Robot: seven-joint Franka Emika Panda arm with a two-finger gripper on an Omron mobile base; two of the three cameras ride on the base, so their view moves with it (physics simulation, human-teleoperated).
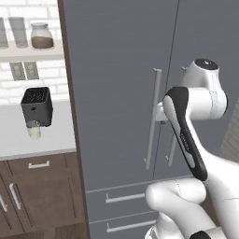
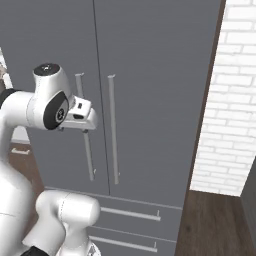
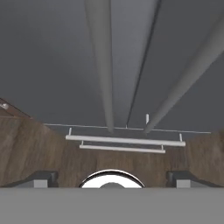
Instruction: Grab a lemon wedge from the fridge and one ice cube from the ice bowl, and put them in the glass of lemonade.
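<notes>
2 fridge (image 1: 116,93) doors shut; tool (image 3: 112,177) spread wide.

Arm raised and folded, jaws spread wide

The white arm is seen rising from its base, bent at a rounded elbow, with the dark-trimmed forearm carried up to a wrist held at about shoulder height. The hand is turned forward from the wrist, and the gripper (image 2: 86,121) is held roughly level. In the hand view the gripper (image 3: 113,178) is shown with its two dark fingertips (image 3: 41,178) set far apart at opposite sides, and nothing is gripped between the jaws. The space between the jaws is left open.
</notes>
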